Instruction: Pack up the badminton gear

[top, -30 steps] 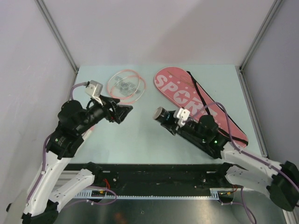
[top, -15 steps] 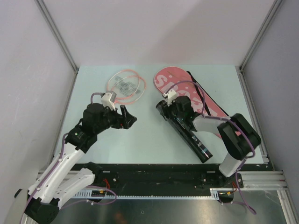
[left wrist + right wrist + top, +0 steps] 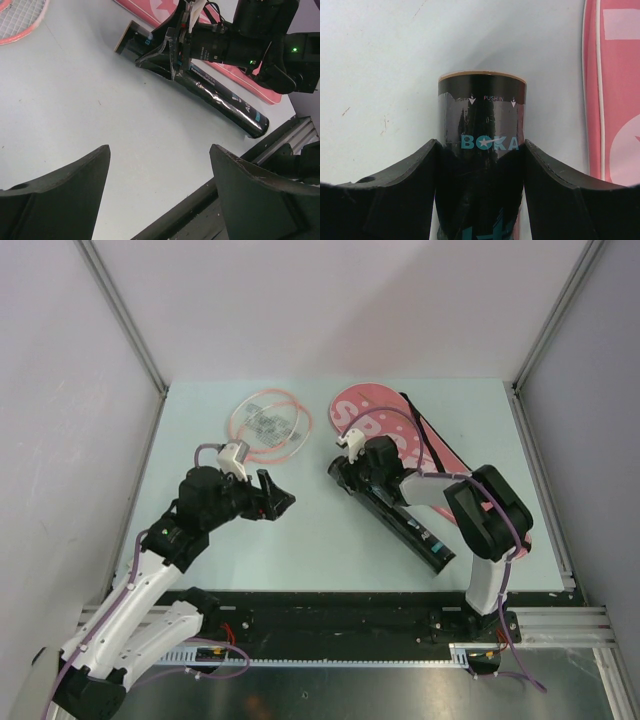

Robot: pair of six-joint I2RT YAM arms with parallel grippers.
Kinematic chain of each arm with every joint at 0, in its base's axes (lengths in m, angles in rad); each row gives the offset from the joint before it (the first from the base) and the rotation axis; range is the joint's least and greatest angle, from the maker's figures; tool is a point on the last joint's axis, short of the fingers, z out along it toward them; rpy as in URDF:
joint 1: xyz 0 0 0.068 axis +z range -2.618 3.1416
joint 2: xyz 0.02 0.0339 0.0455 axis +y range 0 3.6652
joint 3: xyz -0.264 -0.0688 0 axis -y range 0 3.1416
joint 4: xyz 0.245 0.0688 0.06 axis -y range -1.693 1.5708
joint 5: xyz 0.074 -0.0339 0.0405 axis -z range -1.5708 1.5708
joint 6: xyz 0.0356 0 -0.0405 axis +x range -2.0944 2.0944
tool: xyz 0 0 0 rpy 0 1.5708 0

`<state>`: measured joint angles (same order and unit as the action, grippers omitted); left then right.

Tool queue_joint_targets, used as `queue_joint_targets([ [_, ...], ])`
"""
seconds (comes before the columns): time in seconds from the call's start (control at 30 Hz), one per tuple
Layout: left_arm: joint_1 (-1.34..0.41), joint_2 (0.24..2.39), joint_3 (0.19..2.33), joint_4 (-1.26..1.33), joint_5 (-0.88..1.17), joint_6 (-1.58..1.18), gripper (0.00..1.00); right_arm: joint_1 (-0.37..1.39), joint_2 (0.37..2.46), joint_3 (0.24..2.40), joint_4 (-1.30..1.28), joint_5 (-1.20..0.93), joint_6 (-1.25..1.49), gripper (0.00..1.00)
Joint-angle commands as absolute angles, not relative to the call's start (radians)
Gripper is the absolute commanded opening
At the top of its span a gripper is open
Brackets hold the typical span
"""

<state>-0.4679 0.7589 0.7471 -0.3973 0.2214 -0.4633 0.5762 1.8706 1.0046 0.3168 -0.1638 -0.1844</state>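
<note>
Well, the long black tube (image 3: pixel 425 540) lies flat on the bench (image 3: pixel 290 545), slanting from the middle toward the near right corner. The right arm (image 3: pixel 482 510) folds back over it from the near right. Its jaws are clamped on the tube close to the far end. Seen from the right wrist, each dark finger (image 3: pixel 395 195) presses against a side of the tube (image 3: pixel 482 120). The tube's tan-rimmed end pokes out past them, and the wrap reads "BOKA" in teal with "PUSH IN" in small white print.

Just beside the tube, on its right, the pink racket cover (image 3: pixel 348 412) stretches from the far middle of the bench toward the right edge. Only the white letters "SP" show clear of the arm, and the black strap (image 3: pixel 418 428) trails along the cover's right side.

Over toward the far left corner the overlapping heads of two pink-white rackets rest flat, well apart from the tube. A pale cluster (image 3: pixel 264 422) sits on their strings, too small for me to make out.

The left arm (image 3: pixel 200 502) reaches in from the near left, its jaws spread wide with nothing between them. From the left wrist its two fingers (image 3: pixel 55 200) frame bare bench, with the tube (image 3: pixel 225 102) and the right arm's clamp farther off.
</note>
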Motion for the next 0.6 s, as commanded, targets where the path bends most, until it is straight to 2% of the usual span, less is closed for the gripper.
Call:
queue_joint_targets([
  [0.0,-0.463,0.759,0.761,-0.354,0.252,-0.466,0.86,0.571,1.871,1.052,0.316,-0.199,-0.19,0.49],
  [0.1,-0.463,0.755,0.762,-0.356,0.271,-0.475,0.85,0.566,1.884,1.075,0.243,-0.204,-0.209,0.59],
  [0.13,-0.463,0.75,0.764,-0.356,0.276,-0.48,0.85,0.565,1.884,1.081,0.229,-0.21,-0.212,0.7],
  [0.17,-0.465,0.735,0.764,-0.356,0.284,-0.486,0.85,0.558,1.884,1.086,0.207,-0.23,-0.215,0.99],
  [0.3,-0.465,0.689,0.767,-0.356,0.302,-0.526,0.85,0.537,1.853,1.103,0.109,-0.278,-0.172,1.0],
  [0.57,-0.465,0.65,0.799,-0.364,0.336,-0.517,0.85,0.578,1.786,1.117,-0.192,-0.1,-0.141,1.0],
])
